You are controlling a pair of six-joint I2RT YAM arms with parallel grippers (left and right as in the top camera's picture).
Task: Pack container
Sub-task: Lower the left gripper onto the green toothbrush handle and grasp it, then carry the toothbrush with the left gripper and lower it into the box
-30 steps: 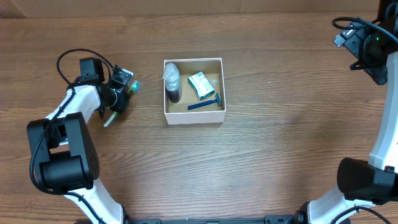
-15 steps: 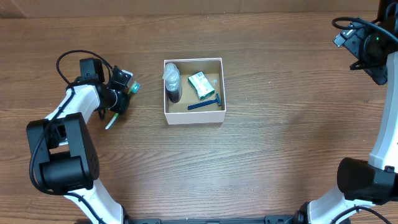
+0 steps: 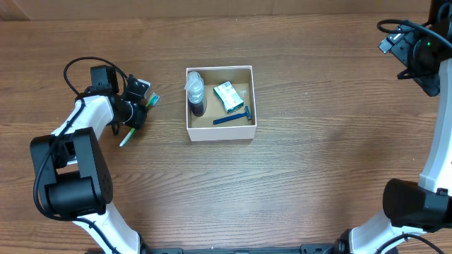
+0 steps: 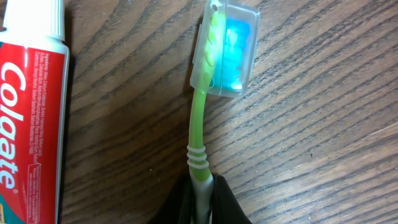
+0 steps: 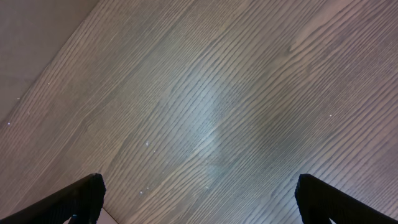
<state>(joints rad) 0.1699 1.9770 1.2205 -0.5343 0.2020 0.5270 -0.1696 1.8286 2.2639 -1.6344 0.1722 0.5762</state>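
**A:** Where is the container (image 3: 220, 133) sitting?

**B:** It is sitting open on the middle of the wooden table (image 3: 318, 176). It is holding a bottle (image 3: 195, 94) along its left wall, a small green and white box (image 3: 227, 96), and a blue razor (image 3: 232, 117) lying near the front wall.

**A:** What is the left gripper (image 4: 201, 194) doing?

**B:** It is working well to the left of the container, pinching the handle of a green toothbrush (image 4: 200, 121) between its dark fingers. A clear cap is covering the blue bristles, and a red toothpaste tube (image 4: 31, 124) is lying just beside it. I cannot tell whether the brush is touching the wood.

**A:** And the right gripper (image 5: 199, 186)?

**B:** It is hanging over bare wood at the far right edge, fingers spread wide, gripping nothing.
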